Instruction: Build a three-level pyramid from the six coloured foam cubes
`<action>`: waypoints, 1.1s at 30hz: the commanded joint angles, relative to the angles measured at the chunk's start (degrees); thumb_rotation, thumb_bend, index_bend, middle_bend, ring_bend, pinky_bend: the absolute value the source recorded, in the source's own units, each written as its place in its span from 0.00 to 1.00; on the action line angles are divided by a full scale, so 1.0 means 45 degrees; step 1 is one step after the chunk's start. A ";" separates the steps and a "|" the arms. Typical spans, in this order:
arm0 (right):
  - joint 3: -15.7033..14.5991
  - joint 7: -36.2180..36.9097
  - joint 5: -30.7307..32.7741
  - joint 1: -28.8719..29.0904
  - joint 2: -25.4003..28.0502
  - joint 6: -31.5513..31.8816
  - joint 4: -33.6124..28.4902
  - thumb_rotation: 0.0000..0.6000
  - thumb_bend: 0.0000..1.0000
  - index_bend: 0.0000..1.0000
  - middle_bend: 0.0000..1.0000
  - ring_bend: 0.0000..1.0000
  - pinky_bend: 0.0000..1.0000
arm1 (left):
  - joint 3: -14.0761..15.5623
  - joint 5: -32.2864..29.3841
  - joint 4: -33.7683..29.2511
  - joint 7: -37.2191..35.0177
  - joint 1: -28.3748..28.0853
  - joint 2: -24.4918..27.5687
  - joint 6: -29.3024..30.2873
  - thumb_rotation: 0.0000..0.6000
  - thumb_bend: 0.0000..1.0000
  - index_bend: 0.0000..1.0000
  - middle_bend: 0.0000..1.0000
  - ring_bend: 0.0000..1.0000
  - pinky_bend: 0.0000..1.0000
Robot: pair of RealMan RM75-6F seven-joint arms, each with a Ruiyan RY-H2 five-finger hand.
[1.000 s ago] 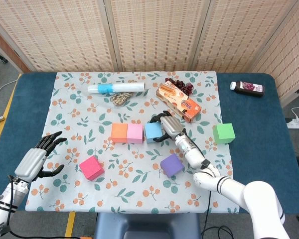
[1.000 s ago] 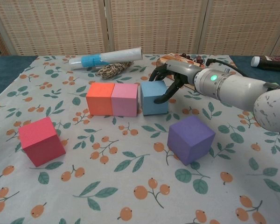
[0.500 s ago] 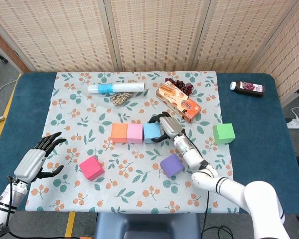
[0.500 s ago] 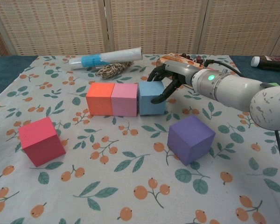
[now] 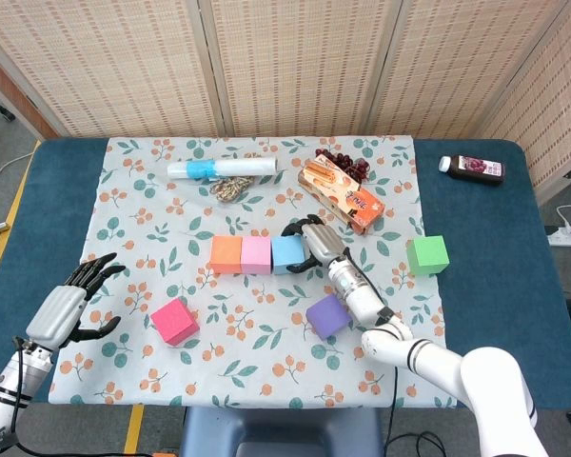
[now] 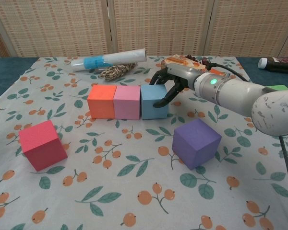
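Your right hand [image 5: 316, 240] is sitting just right of centre in the head view, its dark fingers curling around the right side and top of the blue cube [image 5: 286, 254], gripping it. That blue cube is closing a row with the pink cube [image 5: 256, 254] and the orange cube [image 5: 226, 254], all three touching side by side at mid-frame. Lower down, the purple cube [image 5: 327, 315] is lying just beside your right forearm, the red cube [image 5: 174, 321] is sitting alone at lower left, and the green cube [image 5: 427, 254] is resting well apart at the right edge of the floral cloth [image 5: 133, 190]. Your left hand [image 5: 69, 305] is hovering at the lower left, fingers spread and holding nothing.

Turning to the chest view, your right hand [image 6: 172, 82] is reaching in from the right, fingertips [image 6: 159, 103] pressing the blue cube [image 6: 153, 101]. The orange cube [image 6: 102, 101] and pink cube [image 6: 127, 101] are adjoining it on the left. The purple cube [image 6: 196, 142] is standing right of centre, the red cube [image 6: 42, 144] at the left.
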 commanded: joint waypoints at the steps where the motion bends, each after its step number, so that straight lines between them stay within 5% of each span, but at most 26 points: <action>1: 0.0006 -0.0038 0.0004 -0.0029 0.0041 0.0033 -0.0045 1.00 0.12 0.48 0.40 0.16 0.00 | 0.0005 0.0025 0.0013 0.0000 -0.0001 -0.0006 0.0011 1.00 0.32 0.13 0.00 0.00 0.09; 33: 0.0128 -0.0058 -0.0007 0.0146 -0.0286 -0.0094 0.0446 1.00 0.12 0.48 0.40 0.16 0.00 | 0.0025 0.0039 0.0158 -0.0109 -0.0024 -0.0076 -0.0010 1.00 0.32 0.13 0.00 0.00 0.09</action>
